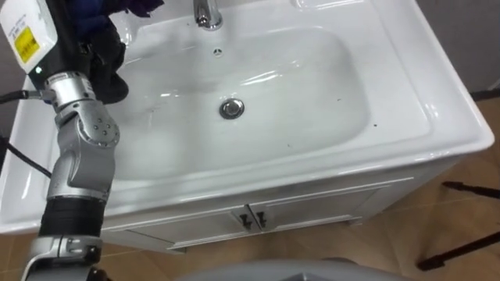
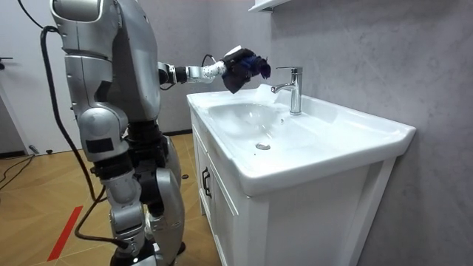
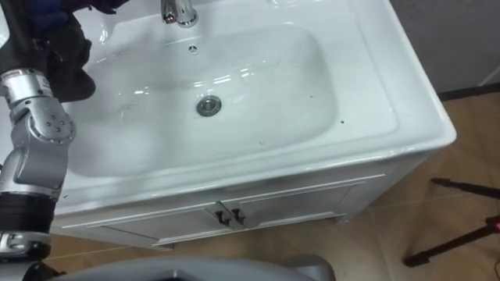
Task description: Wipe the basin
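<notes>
While the robot stood upright at the front edge of the white counter (image 1: 437,101), its left arm reached forward over the counter's far-left corner. The basin (image 1: 297,86) sunk into the counter took up most of its top, glossy and white, with a few dark specks (image 1: 339,99) toward its right side. Below the front edge sat a white cabinet (image 1: 312,207) with two doors, whose small dark handles (image 1: 251,221) met at the middle. On a wooden floor (image 2: 44,199) the cabinet stood against a grey wall. The left hand (image 2: 235,72) was held above the far-left corner, fingers curled round a bunched dark blue cloth (image 2: 256,65). That cloth hung clear of the basin, just left of the chrome tap (image 1: 205,14) at the middle of the far edge, and apart from it. A round metal drain (image 1: 231,108) lay at the basin's centre, with a small overflow hole (image 1: 218,52) between it and the tap.
</notes>
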